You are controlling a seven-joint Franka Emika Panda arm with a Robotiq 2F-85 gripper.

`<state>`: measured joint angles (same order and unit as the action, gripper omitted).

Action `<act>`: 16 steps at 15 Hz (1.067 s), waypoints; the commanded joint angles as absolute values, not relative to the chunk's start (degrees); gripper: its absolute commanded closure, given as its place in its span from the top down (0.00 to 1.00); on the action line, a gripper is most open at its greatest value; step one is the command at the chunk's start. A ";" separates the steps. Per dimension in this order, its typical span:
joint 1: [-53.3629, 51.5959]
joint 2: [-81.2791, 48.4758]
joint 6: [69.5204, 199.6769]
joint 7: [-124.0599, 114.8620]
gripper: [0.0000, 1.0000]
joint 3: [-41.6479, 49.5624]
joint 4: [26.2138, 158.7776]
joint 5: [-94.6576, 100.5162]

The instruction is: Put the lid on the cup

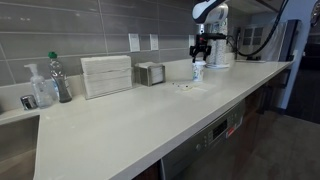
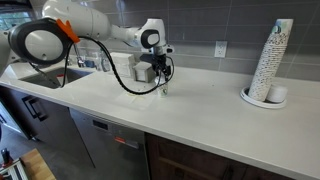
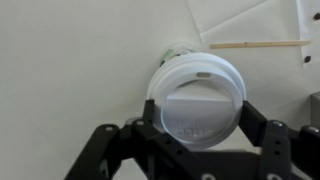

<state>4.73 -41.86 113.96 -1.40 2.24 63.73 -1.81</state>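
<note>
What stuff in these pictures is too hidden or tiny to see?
1. Wrist view: the lid covers the cup; only a rim sliver shows.
2. Both exterior views: the lid is too small and far to spot at the gripper.
3. Any view: whether the lid sits fully on the cup is unclear.

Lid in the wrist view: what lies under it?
Past the lid, only a sliver of the cup shows at its upper left; the cup's mouth and inside are covered.

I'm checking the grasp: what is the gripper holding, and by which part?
The lid, pinched at opposite sides of its rim between the gripper's fingers. What looks like the cup peeks out just behind it.
</note>
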 commanded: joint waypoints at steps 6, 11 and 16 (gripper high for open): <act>5.43 -44.84 112.22 -0.64 0.57 1.66 58.55 -2.58; 4.93 -45.27 110.52 -0.86 0.57 1.90 58.40 -1.93; 4.65 -45.57 108.88 -0.73 0.57 2.01 58.14 -1.52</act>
